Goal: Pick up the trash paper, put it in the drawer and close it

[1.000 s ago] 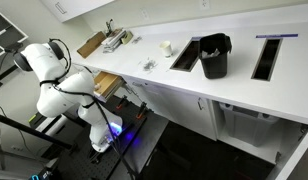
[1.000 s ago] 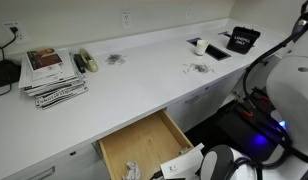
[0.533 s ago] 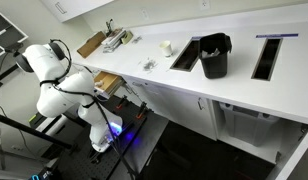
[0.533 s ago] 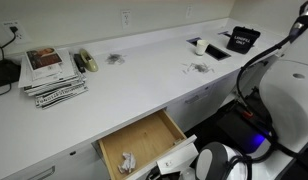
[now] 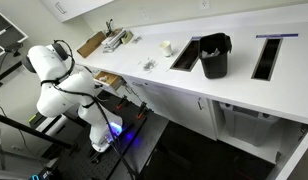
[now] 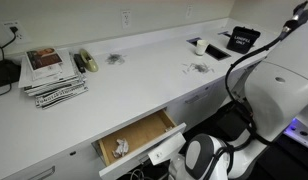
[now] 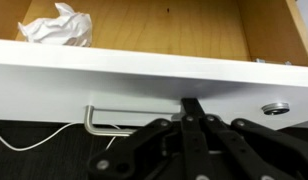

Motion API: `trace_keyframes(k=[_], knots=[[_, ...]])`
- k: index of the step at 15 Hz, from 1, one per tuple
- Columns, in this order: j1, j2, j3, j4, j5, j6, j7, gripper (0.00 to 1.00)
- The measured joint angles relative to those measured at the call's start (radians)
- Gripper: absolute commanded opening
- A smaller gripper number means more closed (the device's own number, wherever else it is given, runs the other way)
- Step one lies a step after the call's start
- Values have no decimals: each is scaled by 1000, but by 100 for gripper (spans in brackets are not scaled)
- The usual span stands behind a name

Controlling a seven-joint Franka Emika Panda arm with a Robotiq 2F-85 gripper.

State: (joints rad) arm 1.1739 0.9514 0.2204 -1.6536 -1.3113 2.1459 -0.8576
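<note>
Drawer (image 6: 144, 132) stands partly open beneath the front edge of the white countertop (image 6: 144, 75), tan wooden inside exposed. Trash paper (image 6: 120, 147), crumpled, lies inside the drawer; in the wrist view it sits at the left, close behind the white front. Gripper (image 7: 190, 108) is at the drawer front beside the metal handle (image 7: 94, 118); its fingers are drawn together, holding nothing, tips against the white panel.

Apart from "LANDFILL ONLY" on the black bin, no text, label, brand or number was legible in any view. Print was visible on the stacked magazines (image 6: 54, 72) on the table (image 6: 144, 90), but it was too small to read.
</note>
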Motion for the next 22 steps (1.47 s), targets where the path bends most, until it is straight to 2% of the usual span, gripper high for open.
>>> trace_keyframes(k=[10, 22], knots=[[-64, 43, -18, 54, -93, -12, -122, 0], [-135, 62, -19, 81, -128, -12, -144, 0]])
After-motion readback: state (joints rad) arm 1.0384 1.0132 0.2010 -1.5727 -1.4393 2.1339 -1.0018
